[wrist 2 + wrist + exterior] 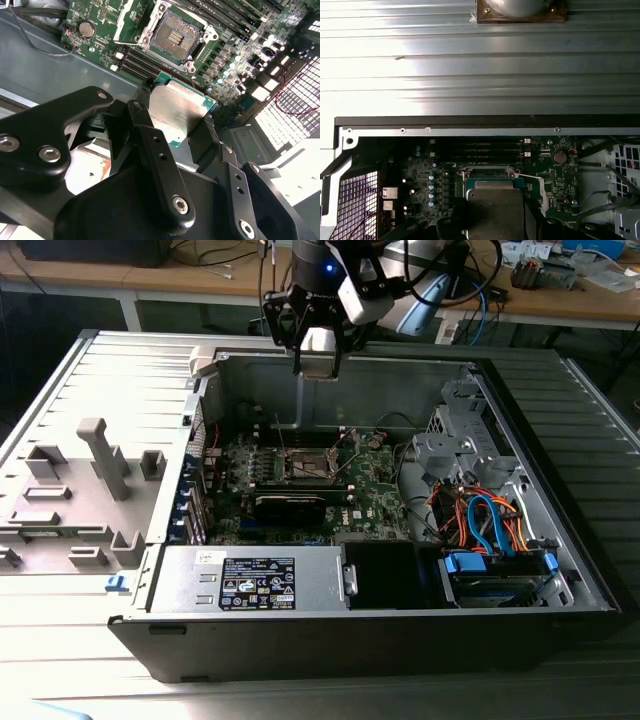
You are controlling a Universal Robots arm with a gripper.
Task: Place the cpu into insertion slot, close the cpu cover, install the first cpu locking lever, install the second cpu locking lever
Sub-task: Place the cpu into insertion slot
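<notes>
gripper (318,350) pinching the cpu (176,107), high over the open case (300,640) | insertion slot (172,35) bare | cpu not in yet, all four steps left

1. In the exterior view the arm (325,265) stands directly above the gripper (318,362), wrist upright and tool pointing straight down.
2. In the second wrist view the black fingers (202,139) press on opposite edges of the cpu (175,110), clamping it between them.
3. The linkage bars behind the fingers are folded inward, toward each other.
4. The cpu sits flat between the fingertips, its metal top facing back toward the wrist, level with the finger ends.
</notes>
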